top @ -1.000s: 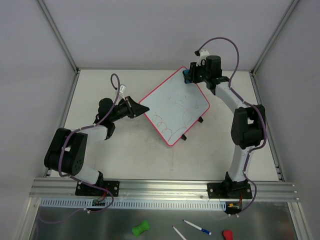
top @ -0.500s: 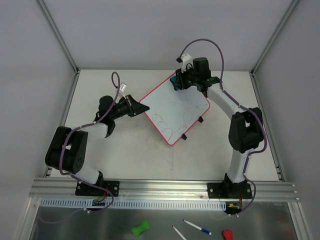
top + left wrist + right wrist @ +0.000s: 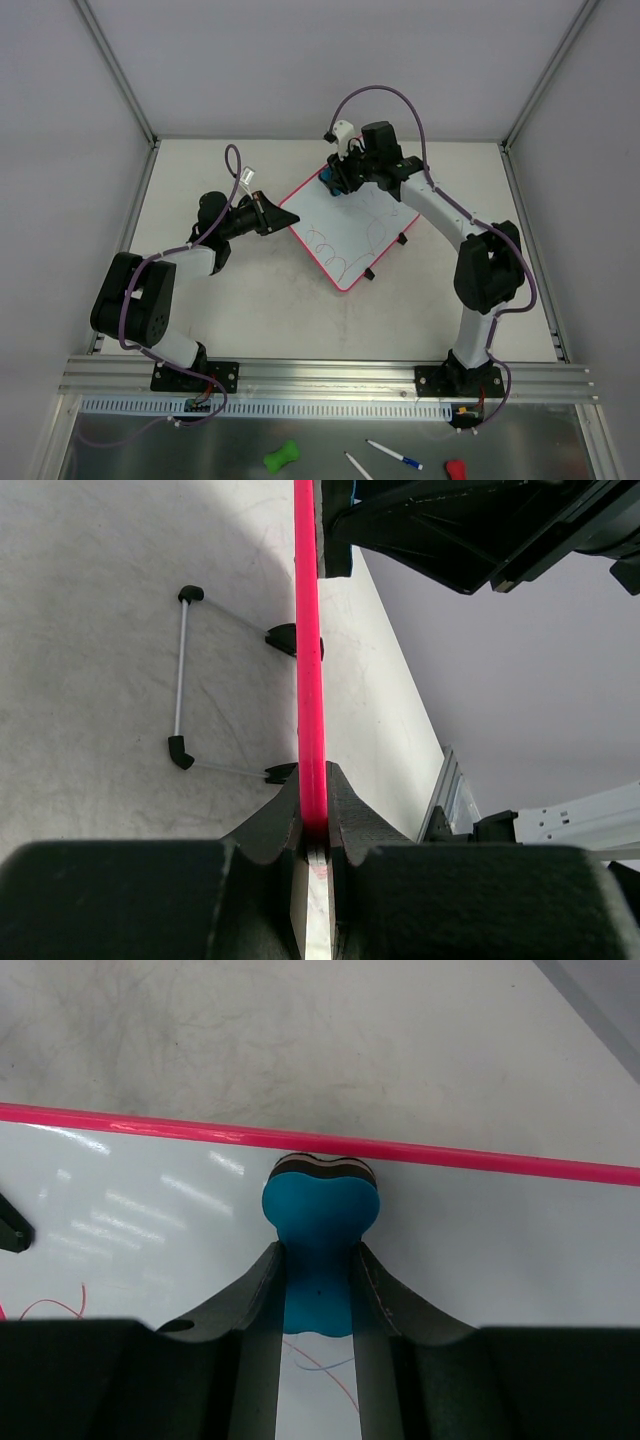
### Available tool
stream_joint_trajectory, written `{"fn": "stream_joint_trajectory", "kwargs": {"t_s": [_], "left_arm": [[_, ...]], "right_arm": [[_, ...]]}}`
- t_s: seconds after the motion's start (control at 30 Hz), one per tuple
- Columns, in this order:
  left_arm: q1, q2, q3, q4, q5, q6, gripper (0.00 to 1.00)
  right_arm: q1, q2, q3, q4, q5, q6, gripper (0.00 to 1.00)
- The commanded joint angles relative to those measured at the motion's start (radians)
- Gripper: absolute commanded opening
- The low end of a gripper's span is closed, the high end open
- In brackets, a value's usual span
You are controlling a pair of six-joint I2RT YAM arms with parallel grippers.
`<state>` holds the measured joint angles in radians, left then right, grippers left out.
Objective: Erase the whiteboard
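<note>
The whiteboard [image 3: 352, 225], white with a pink rim, lies turned like a diamond in the middle of the table. Thin red and blue scribbles [image 3: 345, 245] cross its lower half. My left gripper [image 3: 281, 213] is shut on the board's left corner. In the left wrist view the pink rim [image 3: 308, 630] runs straight up from between the left gripper [image 3: 313, 785] jaws. My right gripper [image 3: 336, 180] is shut on a blue eraser [image 3: 327, 178] at the board's upper left edge. In the right wrist view the eraser [image 3: 320, 1210] rests on the white surface [image 3: 500, 1240], just inside the rim [image 3: 180, 1128].
Two black feet [image 3: 402, 238] stick out from under the board's lower right edge, and a wire stand [image 3: 180, 670] shows beneath it. Below the near rail lie a green object [image 3: 281, 457], two pens [image 3: 394, 455] and a red object [image 3: 455, 468]. Metal frame posts [image 3: 118, 72] stand at the far corners.
My right gripper has carried the eraser leftward along the board's upper edge, from the top corner towards the left one. The left arm and the board have stayed still.
</note>
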<state>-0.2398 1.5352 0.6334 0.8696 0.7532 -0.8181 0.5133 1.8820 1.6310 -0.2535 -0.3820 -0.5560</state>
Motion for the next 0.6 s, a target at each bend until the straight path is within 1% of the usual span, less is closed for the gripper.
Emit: {"fn": "stream_joint_trajectory", "kwargs": {"t_s": [0.0, 0.17, 0.33, 0.4, 0.57], "left_arm": [[-0.019, -0.003, 0.028, 0.031, 0.097, 0.085, 0.0], [-0.021, -0.01, 0.023, 0.029, 0.098, 0.089, 0.0], [-0.021, -0.014, 0.019, 0.029, 0.101, 0.089, 0.0], [-0.019, -0.015, 0.02, 0.029, 0.101, 0.089, 0.0], [-0.02, -0.017, 0.02, 0.029, 0.101, 0.091, 0.0]], "right_arm": [[-0.005, 0.014, 0.041, -0.073, 0.089, 0.031, 0.0], [-0.068, 0.097, 0.18, -0.107, 0.127, 0.157, 0.0], [-0.134, 0.169, 0.26, -0.113, 0.146, 0.269, 0.0], [-0.162, 0.195, 0.28, -0.125, 0.152, 0.332, 0.0], [-0.216, 0.212, 0.247, -0.124, 0.146, 0.439, 0.0]]}}
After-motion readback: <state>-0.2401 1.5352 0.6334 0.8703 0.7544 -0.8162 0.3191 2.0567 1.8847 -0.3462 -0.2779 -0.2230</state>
